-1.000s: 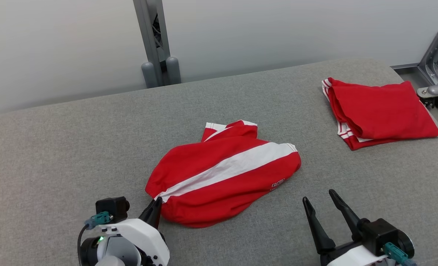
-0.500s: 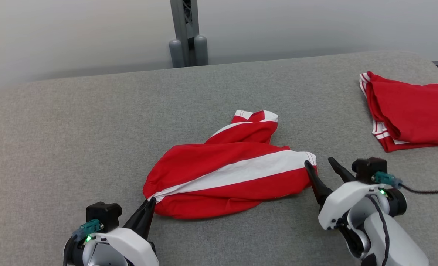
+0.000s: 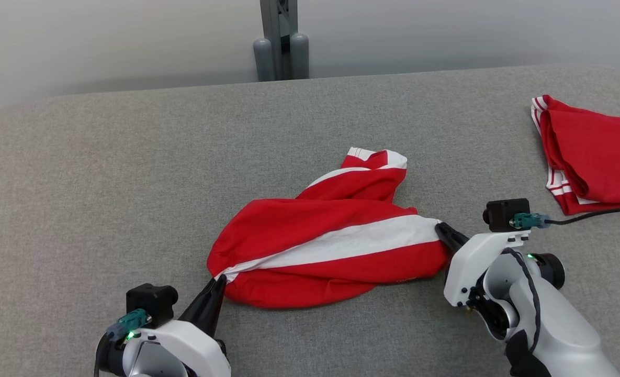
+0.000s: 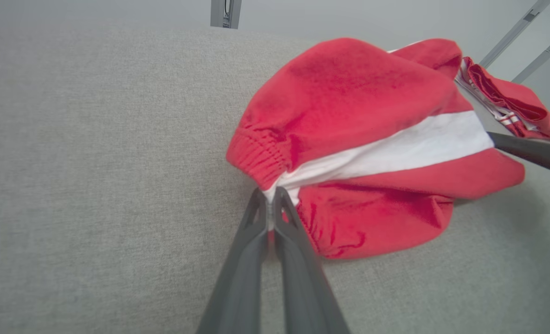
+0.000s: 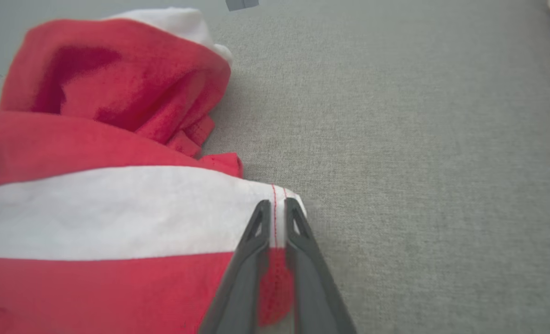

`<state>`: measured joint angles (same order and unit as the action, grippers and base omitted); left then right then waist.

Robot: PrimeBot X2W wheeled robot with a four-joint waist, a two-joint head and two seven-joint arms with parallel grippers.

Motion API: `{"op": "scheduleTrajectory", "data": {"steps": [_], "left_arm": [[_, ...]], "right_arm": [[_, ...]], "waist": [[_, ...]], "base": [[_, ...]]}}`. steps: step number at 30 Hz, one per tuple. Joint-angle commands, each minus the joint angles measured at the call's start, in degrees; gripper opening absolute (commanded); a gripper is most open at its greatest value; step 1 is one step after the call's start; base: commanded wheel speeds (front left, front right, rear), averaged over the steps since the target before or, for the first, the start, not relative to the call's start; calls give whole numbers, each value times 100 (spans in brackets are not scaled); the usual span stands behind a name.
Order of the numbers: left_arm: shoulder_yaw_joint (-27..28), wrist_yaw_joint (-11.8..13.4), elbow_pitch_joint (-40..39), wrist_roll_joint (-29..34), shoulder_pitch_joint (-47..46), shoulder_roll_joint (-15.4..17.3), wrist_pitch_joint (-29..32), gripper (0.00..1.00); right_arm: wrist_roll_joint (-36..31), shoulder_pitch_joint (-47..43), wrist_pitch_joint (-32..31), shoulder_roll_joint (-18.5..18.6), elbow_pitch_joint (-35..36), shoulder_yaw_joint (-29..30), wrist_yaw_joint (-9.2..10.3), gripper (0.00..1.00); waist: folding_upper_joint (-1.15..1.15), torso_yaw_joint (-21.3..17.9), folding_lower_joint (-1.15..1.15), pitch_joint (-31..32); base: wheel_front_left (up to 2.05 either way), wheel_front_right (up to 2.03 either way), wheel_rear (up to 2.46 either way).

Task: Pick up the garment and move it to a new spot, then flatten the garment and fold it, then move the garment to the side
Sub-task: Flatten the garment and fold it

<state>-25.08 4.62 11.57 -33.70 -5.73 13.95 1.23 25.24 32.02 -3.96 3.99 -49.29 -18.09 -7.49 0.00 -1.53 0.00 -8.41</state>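
Observation:
The garment (image 3: 330, 246) is a crumpled red piece with a broad white stripe, lying mid-table on the grey cloth surface. My left gripper (image 3: 220, 280) is shut on its near left end, where the elastic waistband (image 4: 261, 155) bunches; the left wrist view shows the fingers (image 4: 256, 222) pressed together on the white stripe's edge. My right gripper (image 3: 440, 228) pinches the opposite end; the right wrist view has its fingers (image 5: 298, 222) closed on the stitched white hem of the garment (image 5: 117, 213).
A second red garment (image 3: 592, 157), folded, lies at the table's far right edge. A grey post (image 3: 281, 39) stands behind the table against the pale wall. The padded grey table (image 3: 105, 173) spreads wide to the left.
My right gripper moved forward to the garment's right end and closed on its hem. The left gripper stayed shut on the left end. The head camera also shifted.

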Motion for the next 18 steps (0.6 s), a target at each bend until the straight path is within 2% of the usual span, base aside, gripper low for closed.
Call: {"op": "scheduleTrajectory", "data": {"steps": [1, 11, 12, 15, 16, 17, 18], "left_arm": [[5, 35, -21, 17, -47, 13, -38, 0], [199, -57, -314, -65, -211, 111, -351, 0], [227, -46, -350, -66, -228, 151, -325, 0], [322, 0, -519, -137, -165, 302, -178, 0], [332, 14, -548, -162, -116, 333, -126, 0], [337, 25, -578, -182, -59, 356, -106, 0], [350, 37, -596, -195, -18, 384, -93, 0]], "right_arm": [[73, 70, 27, 17, -6, -43, 1, 0], [347, 12, 1026, 464, 676, -155, 1, 0], [424, -31, 1057, 511, 748, -134, 1, 0], [855, -311, 618, 575, 1000, -228, 0, 0], [978, -389, 449, 579, 1109, -336, 0, 31], [1122, -477, 293, 586, 1211, -432, 0, 85], [1237, -567, 173, 601, 1306, -502, 0, 100]], "waist": [[0, -7, 0, 8], [0, -120, 0, 330], [0, -140, 0, 390], [0, -232, 0, 553], [0, -251, 0, 564], [0, -264, 0, 567], [0, -272, 0, 561]], "base": [[0, 0, 0], [0, 0, 0], [0, 0, 0], [0, 0, 0], [0, 0, 0], [0, 0, 0], [0, 0, 0]]}}
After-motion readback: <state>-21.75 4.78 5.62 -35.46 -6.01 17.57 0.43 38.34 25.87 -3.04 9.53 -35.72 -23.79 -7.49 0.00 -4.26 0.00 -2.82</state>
